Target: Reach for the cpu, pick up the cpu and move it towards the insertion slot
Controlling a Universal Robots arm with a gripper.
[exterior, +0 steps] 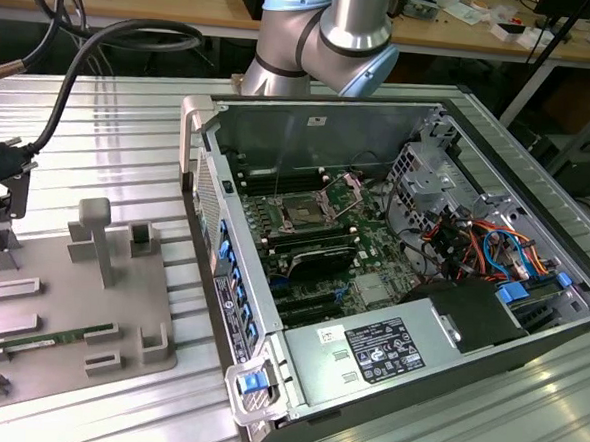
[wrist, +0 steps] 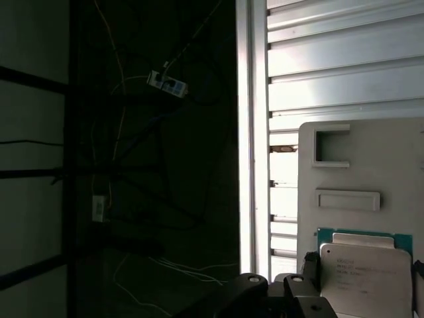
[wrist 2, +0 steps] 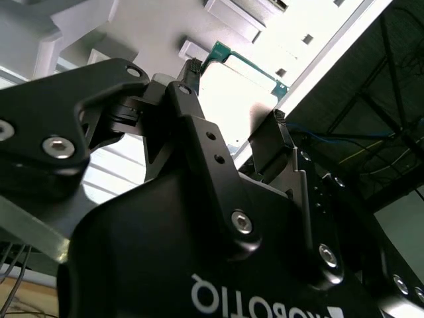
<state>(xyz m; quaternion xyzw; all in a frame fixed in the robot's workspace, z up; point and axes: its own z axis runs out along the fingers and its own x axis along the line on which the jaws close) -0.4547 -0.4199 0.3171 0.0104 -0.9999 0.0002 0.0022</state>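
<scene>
While the gripper (wrist 2: 235, 93) clamped the cpu (wrist: 366, 275) by opposite edges, grey tray (exterior: 119, 310) near ribbed counter's (exterior: 110, 130) edge, insertion slot (exterior: 303, 214) well apart

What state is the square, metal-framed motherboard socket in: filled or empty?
Empty: in the exterior view the square motherboard socket shows its bare dark brownish-gold centre, with no chip seated in it.
</scene>
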